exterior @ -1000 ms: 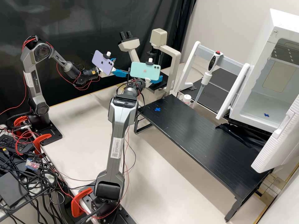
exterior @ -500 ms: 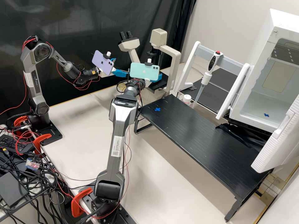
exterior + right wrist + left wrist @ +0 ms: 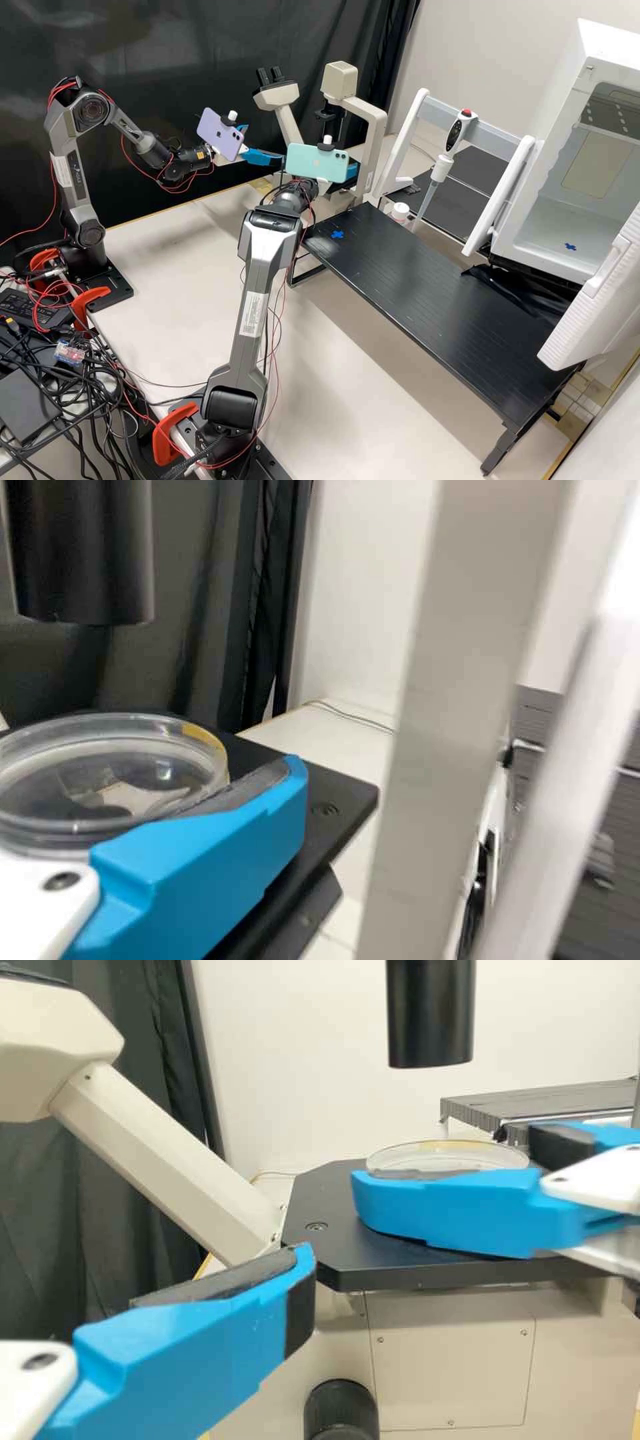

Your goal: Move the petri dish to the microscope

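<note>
left gripper (image 3: 265,143): fingers open, no load.
microscope stage (image 3: 325,1200): transport done, placement apparently complete.
petri dish (image 3: 440,1153): under the black cylinder (image 3: 431,1015), apparently on the stage.
right gripper (image 3: 445,1167): fingers open around the dish; only withdrawal remains.
change, high view: right arm shifts rightward and slightly down; left arm unchanged.

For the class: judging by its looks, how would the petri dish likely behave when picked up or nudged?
The petri dish is probably stiff and perhaps brittle, as its clear wall keeps a crisp round shape. Its glossy surface suggests it could slip. Being low and wide, it would likely slide rather than tip, though it might roll if stood on edge.
</note>
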Controlling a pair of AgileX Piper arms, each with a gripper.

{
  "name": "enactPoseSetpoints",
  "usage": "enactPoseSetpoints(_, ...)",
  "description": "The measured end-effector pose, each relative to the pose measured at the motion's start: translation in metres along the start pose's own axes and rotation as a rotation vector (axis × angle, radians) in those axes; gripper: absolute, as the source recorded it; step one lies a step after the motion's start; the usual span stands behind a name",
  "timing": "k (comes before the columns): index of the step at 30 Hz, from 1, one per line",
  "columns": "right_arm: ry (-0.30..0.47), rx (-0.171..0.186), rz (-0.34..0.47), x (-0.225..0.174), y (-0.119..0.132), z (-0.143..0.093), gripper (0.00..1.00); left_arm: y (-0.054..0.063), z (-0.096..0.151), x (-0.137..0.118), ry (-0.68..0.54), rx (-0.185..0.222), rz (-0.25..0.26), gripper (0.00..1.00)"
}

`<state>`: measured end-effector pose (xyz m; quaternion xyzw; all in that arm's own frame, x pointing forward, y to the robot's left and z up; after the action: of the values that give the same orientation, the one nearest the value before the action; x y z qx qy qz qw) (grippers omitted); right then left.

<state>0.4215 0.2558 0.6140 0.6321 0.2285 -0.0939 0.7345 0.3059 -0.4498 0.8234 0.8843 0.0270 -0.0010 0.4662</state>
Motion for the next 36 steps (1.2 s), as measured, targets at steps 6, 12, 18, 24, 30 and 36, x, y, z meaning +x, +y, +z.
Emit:
enactPoseSetpoints(6,0.050,-0.002,-0.010,-0.025,0.003,0.004,1.00,0.000,0.000,0.000,0.000,0.000,0.000,1.00)
enactPoseSetpoints(12,0.152,-0.015,-0.023,-0.080,0.016,-0.003,1.00,0.000,0.000,0.000,0.000,0.000,0.000,1.00)
enactPoseSetpoints(18,0.272,-0.037,0.057,-0.137,0.031,0.005,1.00,0.000,0.000,0.000,0.000,0.000,0.000,1.00)
enactPoseSetpoints(24,0.328,0.007,0.248,-0.193,0.061,0.043,1.00,0.000,0.000,0.000,0.000,0.000,0.000,1.00)
enactPoseSetpoints(30,0.260,0.048,0.462,-0.240,0.081,0.095,1.00,0.000,0.000,0.000,0.000,0.000,0.000,1.00)
enactPoseSetpoints(36,0.090,0.103,0.621,-0.269,0.088,0.144,1.00,0.000,0.000,0.000,0.000,0.000,0.000,1.00)
